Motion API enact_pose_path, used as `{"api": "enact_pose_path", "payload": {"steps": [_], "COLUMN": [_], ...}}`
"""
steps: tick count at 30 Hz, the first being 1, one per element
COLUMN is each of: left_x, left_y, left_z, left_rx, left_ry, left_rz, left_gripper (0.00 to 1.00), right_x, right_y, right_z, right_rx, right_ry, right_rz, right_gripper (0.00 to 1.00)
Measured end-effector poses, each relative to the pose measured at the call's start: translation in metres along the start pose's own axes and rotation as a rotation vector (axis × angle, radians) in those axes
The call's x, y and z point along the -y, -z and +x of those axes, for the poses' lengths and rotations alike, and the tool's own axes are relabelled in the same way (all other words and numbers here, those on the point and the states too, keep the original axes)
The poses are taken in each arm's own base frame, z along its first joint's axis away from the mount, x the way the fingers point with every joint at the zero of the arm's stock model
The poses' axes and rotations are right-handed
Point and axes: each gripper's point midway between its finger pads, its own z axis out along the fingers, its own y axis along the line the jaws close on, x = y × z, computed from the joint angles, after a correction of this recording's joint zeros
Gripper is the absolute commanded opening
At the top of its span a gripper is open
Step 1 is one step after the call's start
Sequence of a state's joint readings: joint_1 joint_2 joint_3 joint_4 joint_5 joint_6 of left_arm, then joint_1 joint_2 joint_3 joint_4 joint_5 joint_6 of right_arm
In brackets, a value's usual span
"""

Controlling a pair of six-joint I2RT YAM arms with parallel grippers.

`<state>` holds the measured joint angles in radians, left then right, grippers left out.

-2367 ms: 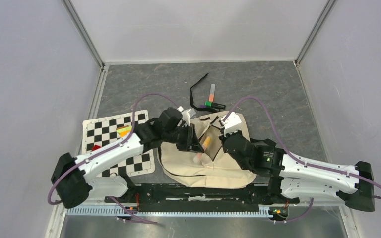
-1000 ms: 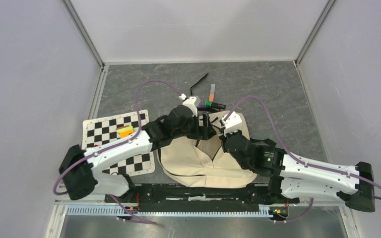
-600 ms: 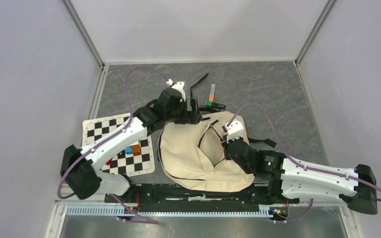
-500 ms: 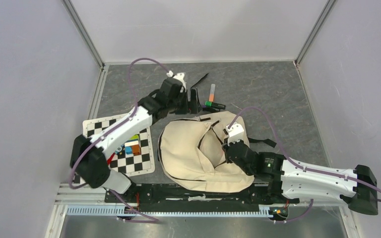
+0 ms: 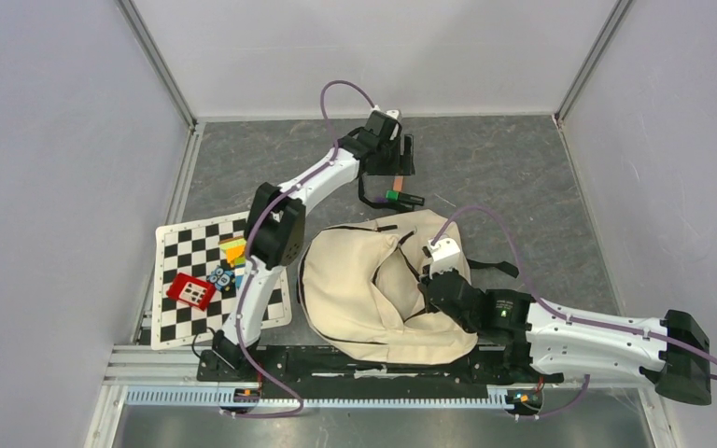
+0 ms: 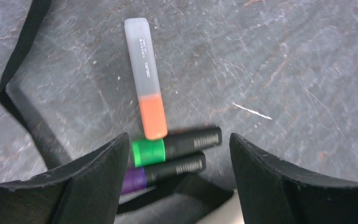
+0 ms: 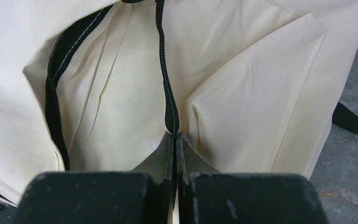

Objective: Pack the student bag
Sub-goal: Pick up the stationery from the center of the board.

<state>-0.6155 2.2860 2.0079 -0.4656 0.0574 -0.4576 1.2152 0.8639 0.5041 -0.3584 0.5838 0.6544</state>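
Observation:
The student bag, cream with black zippers, lies in front of the arm bases with its mouth gaping. My right gripper is shut on the bag's zipper edge, the black teeth pinched between the fingertips. At the far side my left gripper hangs open over three markers. They are an orange highlighter, a green-capped marker and a purple-capped marker. The green and purple ones lie between the spread fingers, untouched.
A black strap loops on the floor left of the markers and runs under them. A black-and-white checkered mat lies left of the bag with a red item and small coloured pieces on it. Grey walls close in three sides.
My left arm has swung from the bag's mouth out to the far markers, uncovering the pieces on the mat. The bag has stayed in about the same place. The right gripper keeps its hold.

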Motion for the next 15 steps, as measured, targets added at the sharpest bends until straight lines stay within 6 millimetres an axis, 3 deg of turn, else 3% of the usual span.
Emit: {"api": "enact_pose_path", "payload": {"steps": [3, 6, 15], "left_x": [-0.007, -0.019, -0.032], "left_y": [-0.026, -0.039, -0.054], "left_z": [0.008, 0.021, 0.033], "left_rx": [-0.031, -0.062, -0.094], "left_ry": [0.002, 0.003, -0.029], "left_rz": [-0.023, -0.067, -0.104], "left_gripper": [0.78, 0.74, 0.65], "right_x": [0.000, 0.000, 0.000], "right_y": [0.000, 0.000, 0.001], "right_z": [0.000, 0.000, -0.001], "right_rx": [0.000, 0.000, 0.005], "right_ry": [-0.004, -0.005, -0.006], "right_rz": [0.000, 0.000, -0.002], "right_gripper": [0.00, 0.00, 0.00]}}
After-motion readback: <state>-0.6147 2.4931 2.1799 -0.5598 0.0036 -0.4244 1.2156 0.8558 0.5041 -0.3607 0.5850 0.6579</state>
